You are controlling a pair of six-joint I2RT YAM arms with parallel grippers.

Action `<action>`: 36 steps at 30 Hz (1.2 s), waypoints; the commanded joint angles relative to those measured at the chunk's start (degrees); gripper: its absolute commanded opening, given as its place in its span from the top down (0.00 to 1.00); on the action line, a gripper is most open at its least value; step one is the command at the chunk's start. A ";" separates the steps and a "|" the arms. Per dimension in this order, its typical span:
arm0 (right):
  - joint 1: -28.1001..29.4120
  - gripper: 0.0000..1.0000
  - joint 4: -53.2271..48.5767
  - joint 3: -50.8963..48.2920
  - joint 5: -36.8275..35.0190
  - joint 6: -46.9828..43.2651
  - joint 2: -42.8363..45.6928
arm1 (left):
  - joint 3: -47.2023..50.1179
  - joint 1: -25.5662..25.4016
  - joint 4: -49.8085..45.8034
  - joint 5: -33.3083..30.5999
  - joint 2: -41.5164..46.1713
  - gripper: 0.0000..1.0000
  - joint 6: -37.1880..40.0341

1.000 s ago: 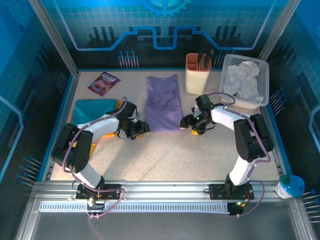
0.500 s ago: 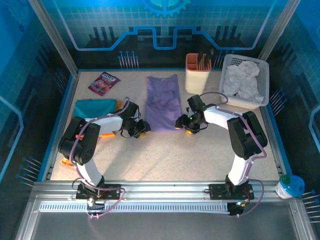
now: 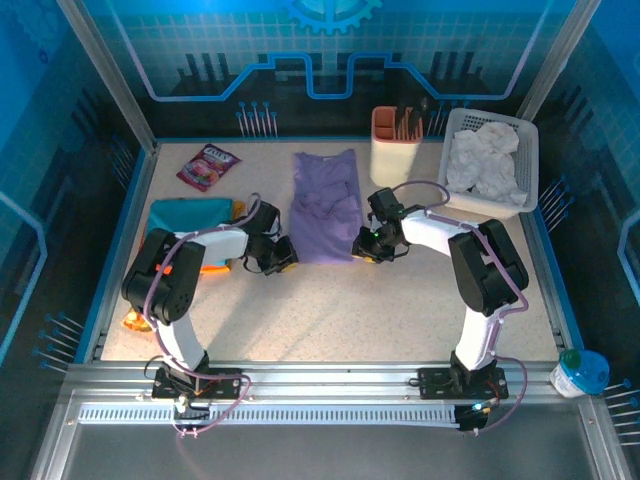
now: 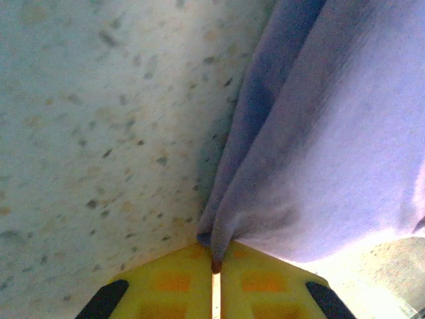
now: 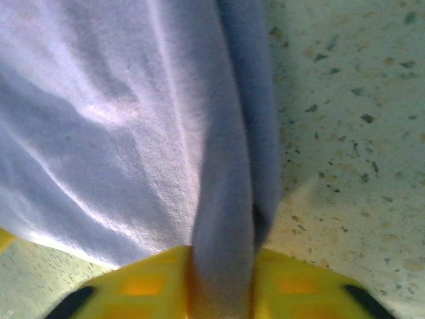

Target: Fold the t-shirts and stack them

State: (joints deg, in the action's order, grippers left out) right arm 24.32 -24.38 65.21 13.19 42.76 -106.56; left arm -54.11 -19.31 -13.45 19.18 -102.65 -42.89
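The left gripper has its yellow fingertips pressed together on a thin pleat of the lavender-purple soft cotton t-shirt, at the shirt's near left corner. The right gripper pinches a thicker roll of the same cloth at the near right corner. A second ago the right gripper stood apart from the hem, out to the right. It has since slid left and closed on the corner, while the left gripper has hardly shifted and only its arm has swung round. The shirt lies lengthwise in the middle of the speckled beige table, already narrowed into a long strip, with a rumple across its middle. Its near hem sits between the two grippers and its far end points to the back wall. With both near corners now held, the arms look ready to pull the near hem toward the bases, dragging the whole shirt nearer. The right grip takes in several layers, so that side may drag unevenly. To the left, well apart, a folded teal cloth t-shirt waits as the likely stack base. Beyond it lies a glossy pink-purple snack packet. Far right stand a peach plastic utensil holder and a white slatted plastic basket of crumpled white cloths.
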 commanded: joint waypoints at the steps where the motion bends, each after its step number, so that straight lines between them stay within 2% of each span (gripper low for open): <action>1: 0.27 0.90 -0.28 1.50 -0.65 -0.64 -1.45 | -1.88 -0.37 5.96 -1.48 -2.64 0.97 0.00; 4: 0.21 1.00 -0.05 1.35 -0.65 -0.90 -1.67 | -1.54 -0.38 5.31 -1.60 -2.35 1.00 0.40; 14: 0.38 1.00 0.14 -5.81 0.69 -1.46 5.73 | 3.30 -1.37 -0.90 -1.51 6.92 1.00 3.44; 20: 3.96 1.00 -0.72 -14.07 0.20 0.06 14.26 | 11.26 -4.90 -2.46 -2.45 17.54 1.00 -0.35; 30: 11.26 1.00 -3.44 -28.81 -6.21 6.11 29.80 | 27.19 -19.64 -8.23 -12.26 40.73 1.00 -17.16; 36: 14.38 1.00 -10.76 -31.69 -8.62 9.68 40.73 | 28.49 -27.97 -17.71 -17.40 51.29 1.00 -23.91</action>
State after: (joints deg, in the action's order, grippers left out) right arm 37.69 -27.83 34.74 9.21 49.39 -69.56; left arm -26.17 -45.34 -22.24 7.68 -54.87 -61.10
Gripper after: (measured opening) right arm 0.056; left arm 0.063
